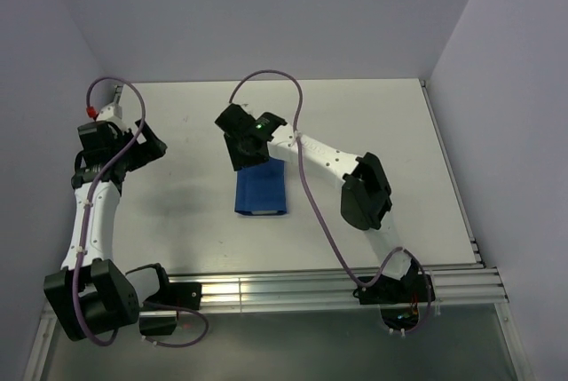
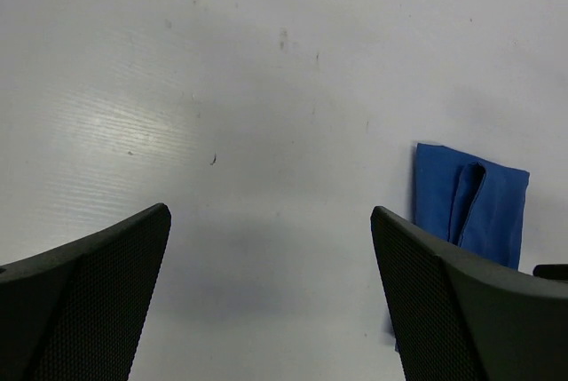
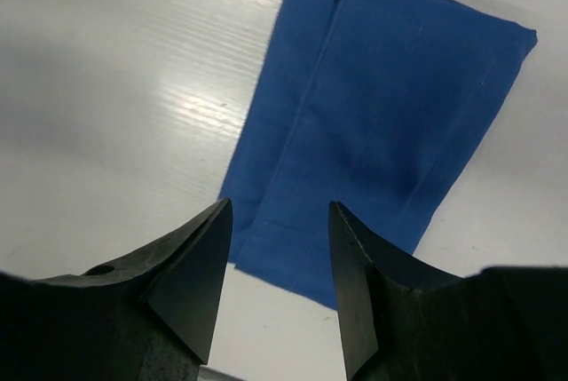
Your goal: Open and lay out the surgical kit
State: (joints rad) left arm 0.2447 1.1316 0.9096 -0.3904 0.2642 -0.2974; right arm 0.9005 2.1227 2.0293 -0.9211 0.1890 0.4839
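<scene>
The surgical kit (image 1: pixel 262 187) is a folded royal-blue cloth bundle lying flat mid-table. It also shows in the right wrist view (image 3: pixel 382 123) and at the right of the left wrist view (image 2: pixel 470 199). Its tray, instruments and packet are hidden inside the wrap. My right gripper (image 1: pixel 244 152) hovers over the bundle's far edge, open and empty, its jaws (image 3: pixel 277 221) apart above the cloth's end. My left gripper (image 1: pixel 153 146) is open and empty over bare table well left of the kit; its fingers (image 2: pixel 98 274) frame the table.
The white table (image 1: pixel 355 123) has grey walls at the back and both sides. A metal rail (image 1: pixel 355 279) runs along the near edge by the arm bases. A purple cable (image 1: pixel 302 159) loops over the right arm near the kit.
</scene>
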